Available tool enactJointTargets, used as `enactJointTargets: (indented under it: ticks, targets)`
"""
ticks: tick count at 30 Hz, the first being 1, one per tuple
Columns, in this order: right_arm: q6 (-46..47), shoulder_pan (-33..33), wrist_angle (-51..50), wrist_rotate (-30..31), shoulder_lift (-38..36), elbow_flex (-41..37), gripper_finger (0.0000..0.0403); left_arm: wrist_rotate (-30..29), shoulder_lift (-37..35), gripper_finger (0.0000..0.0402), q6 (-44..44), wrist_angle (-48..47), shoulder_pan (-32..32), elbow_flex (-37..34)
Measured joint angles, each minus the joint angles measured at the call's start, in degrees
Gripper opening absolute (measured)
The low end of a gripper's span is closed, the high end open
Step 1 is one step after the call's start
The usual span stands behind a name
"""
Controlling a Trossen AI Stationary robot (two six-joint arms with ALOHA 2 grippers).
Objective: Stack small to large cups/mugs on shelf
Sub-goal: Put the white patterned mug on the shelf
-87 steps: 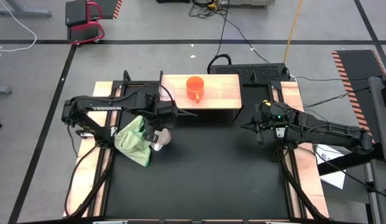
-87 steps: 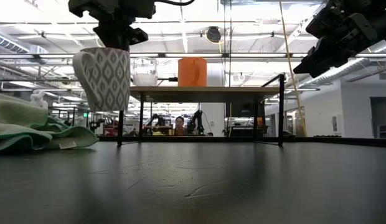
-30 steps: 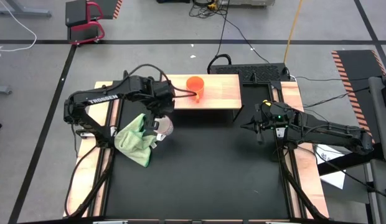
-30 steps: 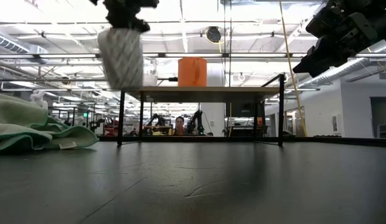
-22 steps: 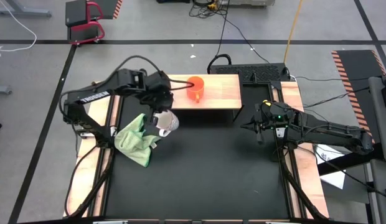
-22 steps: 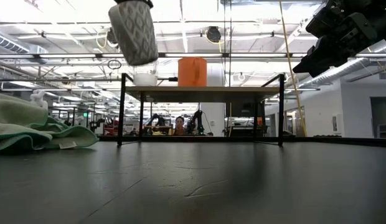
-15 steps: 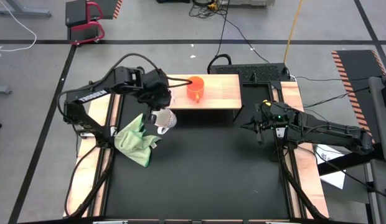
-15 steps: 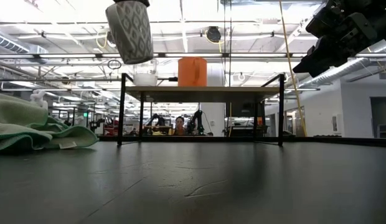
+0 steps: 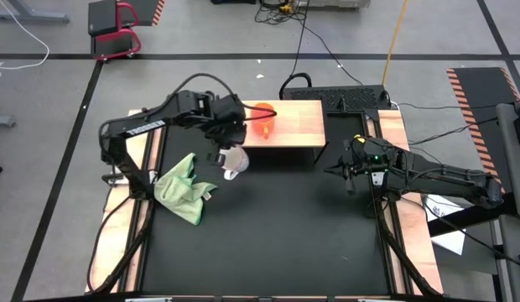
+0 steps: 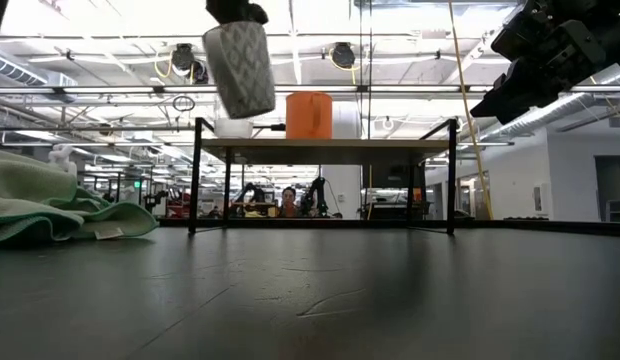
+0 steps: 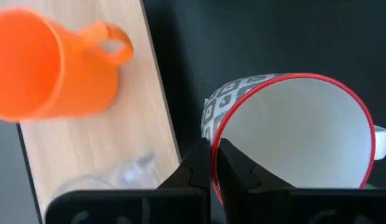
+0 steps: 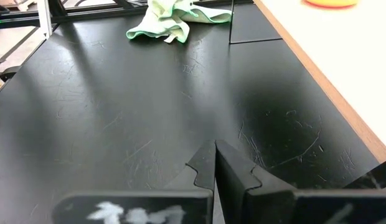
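Observation:
My left gripper (image 11: 213,151) is shut on the white patterned mug with a red rim (image 11: 292,134), carried in the air just in front of the shelf's near left corner (image 9: 233,159). The orange mug (image 9: 262,117) stands upright on the shelf's wooden top (image 9: 298,126). The small clear glass cup (image 10: 233,127) stands on the shelf's left end, faint in the left wrist view (image 11: 118,177). My right gripper (image 12: 215,155) is shut and waits over the table's right side (image 9: 337,170). My left gripper holds the white mug by its red rim (image 11: 211,138), on the side away from the handle. One finger is inside the mug and one outside, coming from above. The mug hangs below the fingers (image 10: 240,68), lifted clear and tilted.
A crumpled green cloth (image 9: 184,189) lies on the black mat at the left. The shelf stands on thin black legs (image 10: 195,175) at the table's far edge. Bare mat (image 9: 285,226) spreads across the middle and near side.
My left gripper has carried the white mug up a little, toward the table's right and toward the shelf, from over the green cloth to just in front of the shelf's left end. The mug stays tilted in the hold. The right arm has kept still.

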Motion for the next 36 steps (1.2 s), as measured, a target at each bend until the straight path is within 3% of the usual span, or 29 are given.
enactJointTargets:
  ticks: [10, 18, 29, 36]
  targets:
    - [0.0, 0.0, 0.0, 0.0, 0.0, 0.0, 0.0, 0.1, 9.1, 0.001, 4.1, -2.7, 0.0, 16.9]
    - [0.0, 0.0, 0.0, 0.0, 0.0, 0.0, 0.0, -0.7, 15.5, 0.001, 7.3, -3.2, 1.0, 24.5]
    - [0.0, 0.0, -0.1, 0.0, 0.0, 0.0, 0.0, 2.3, 15.5, 0.001, 11.4, 2.9, 0.9, 24.9]
    - [0.1, 0.0, 0.1, 0.0, 0.0, -0.3, 0.0, 0.2, 15.5, 0.001, 12.2, 4.6, 2.7, 24.9]
